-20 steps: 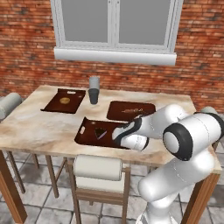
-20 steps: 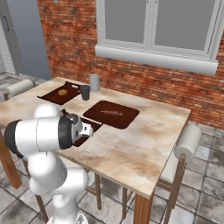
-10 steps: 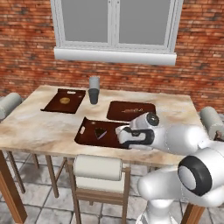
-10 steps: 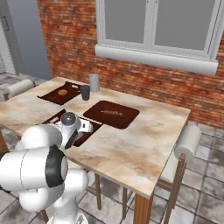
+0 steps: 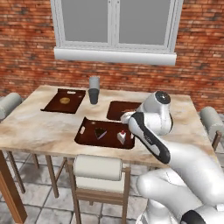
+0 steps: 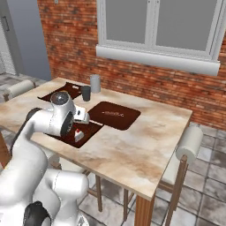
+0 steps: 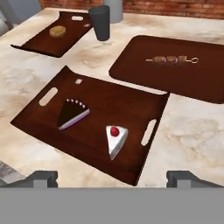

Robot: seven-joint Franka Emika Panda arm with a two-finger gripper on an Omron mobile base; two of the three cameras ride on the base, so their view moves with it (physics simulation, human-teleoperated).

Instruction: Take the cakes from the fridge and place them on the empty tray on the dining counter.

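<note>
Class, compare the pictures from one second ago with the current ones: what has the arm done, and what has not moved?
The arm has pulled up and back from the tray; the gripper now hangs open above its near edge. The chocolate cake slice and the white cake slice stay on the tray, apart. The other trays and cups are unchanged.
</note>
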